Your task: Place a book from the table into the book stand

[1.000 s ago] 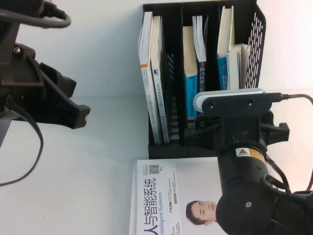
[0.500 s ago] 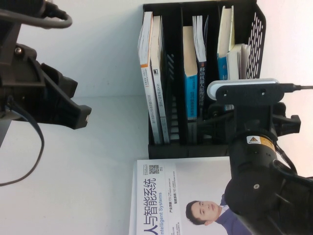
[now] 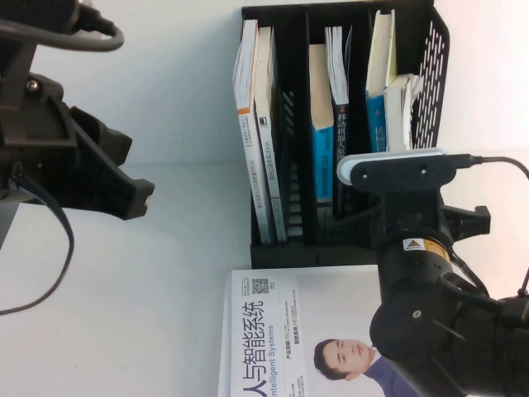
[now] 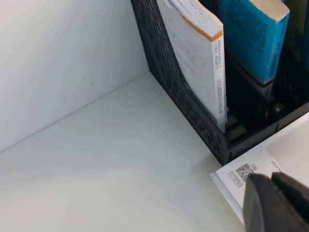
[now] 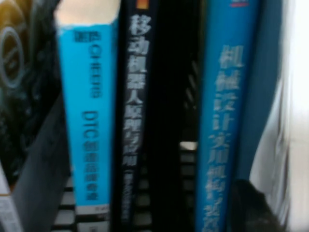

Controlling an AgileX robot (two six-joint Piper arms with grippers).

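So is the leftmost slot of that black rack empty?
No, the leftmost slot of the book stand holds two upright white books.

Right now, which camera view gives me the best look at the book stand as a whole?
The high view: the book stand shows whole, all three slots, mesh side and the books inside. The left wrist view catches only its near corner and the left slot's books. The right wrist view sits close up on blue spines, with just a dark divider showing.

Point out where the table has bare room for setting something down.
Bare table lies between the shut left gripper and the book stand at its left wall. Crowded: the flat book fills the front, and the right gripper sits at the stand's right slots.
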